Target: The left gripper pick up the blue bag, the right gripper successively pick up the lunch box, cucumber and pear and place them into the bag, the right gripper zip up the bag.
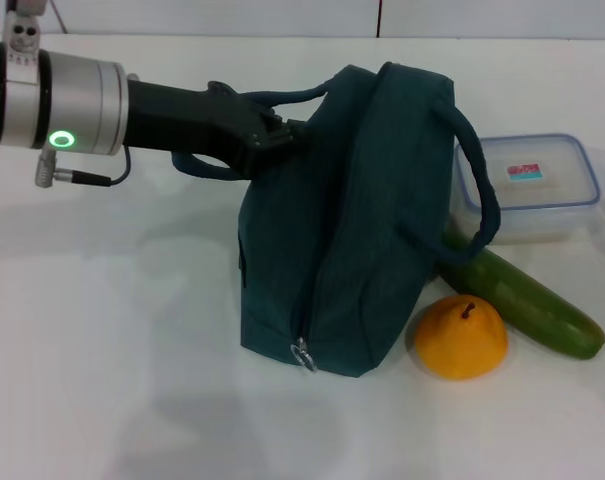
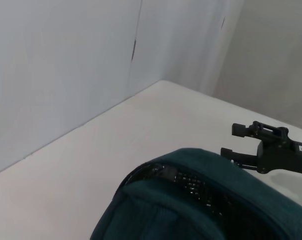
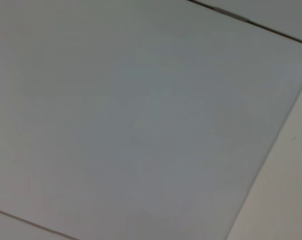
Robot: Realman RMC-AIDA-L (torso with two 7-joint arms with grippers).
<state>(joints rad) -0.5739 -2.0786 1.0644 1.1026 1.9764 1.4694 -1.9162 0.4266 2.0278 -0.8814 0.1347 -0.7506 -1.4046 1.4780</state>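
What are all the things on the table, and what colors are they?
blue bag: one, dark teal, middle of the table, zipper open, its left side in the left gripper.
lunch box: one, clear with a blue rim and a red-and-teal sticker, behind the bag on the right.
cucumber: one, dark green, lying in front of the lunch box, one end behind the bag.
pear: one, yellow-orange, beside the bag's right front corner.
table: one, white.
left gripper: one, black, shut on the bag's left side.
right gripper: one, black, open, past the bag in the left wrist view.
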